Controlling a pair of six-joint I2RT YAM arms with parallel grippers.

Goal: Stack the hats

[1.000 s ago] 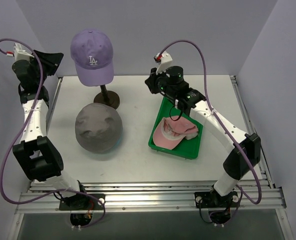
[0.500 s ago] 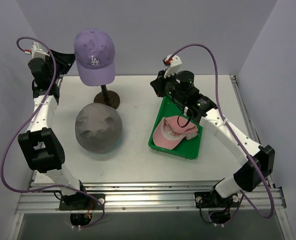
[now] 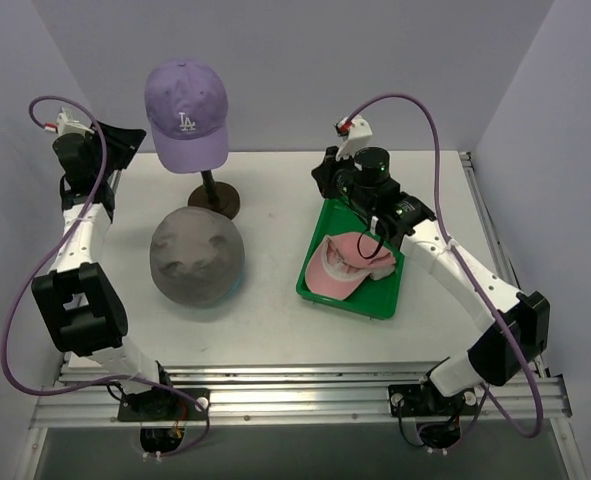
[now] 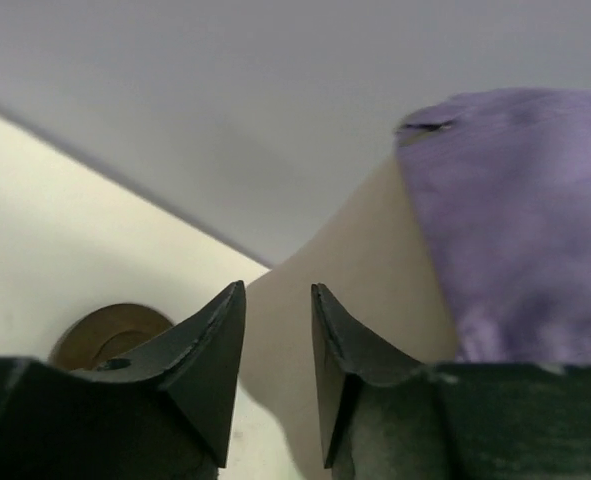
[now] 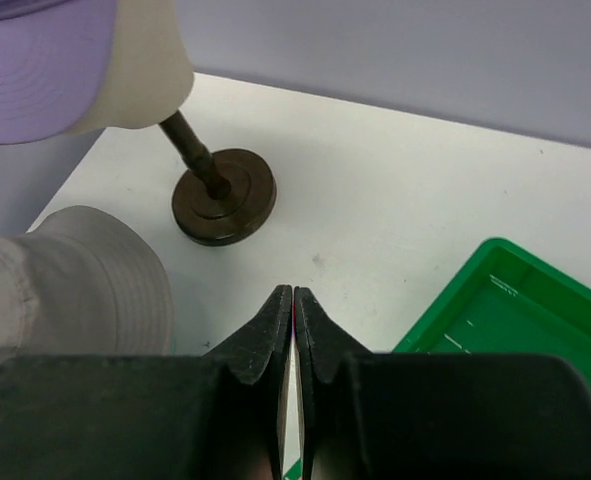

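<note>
The flat white desk (image 3: 275, 310) is closed in by pale lilac walls on the left, back and right, with a metal rail (image 3: 480, 215) along its right edge; open room lies in the middle, between the round grey floppy fabric hat (image 3: 197, 255) and the rectangular green plastic tray (image 3: 360, 298), and along the near edge. The lilac fabric baseball cap with the white "LA" logo (image 3: 185, 110) sits on the cream egg-shaped mannequin head (image 4: 355, 270), raised on a thin post over a round brown stand base (image 3: 213, 198) at the back left. The left gripper (image 4: 278, 290) is held high by the left wall, just beside that cap and level with the head, its fingers a narrow gap apart with nothing between them; we see the cap's edge to the upper right of its tips. The grey hat lies on the desk just in front of the stand base, almost touching it. The pink fabric baseball cap (image 3: 350, 265) lies in the tray, right of centre. The right gripper (image 5: 293, 292) hovers over the tray's far left corner, fingers pressed together and empty, pointing towards the stand base; the right arm crosses above the pink cap.
</note>
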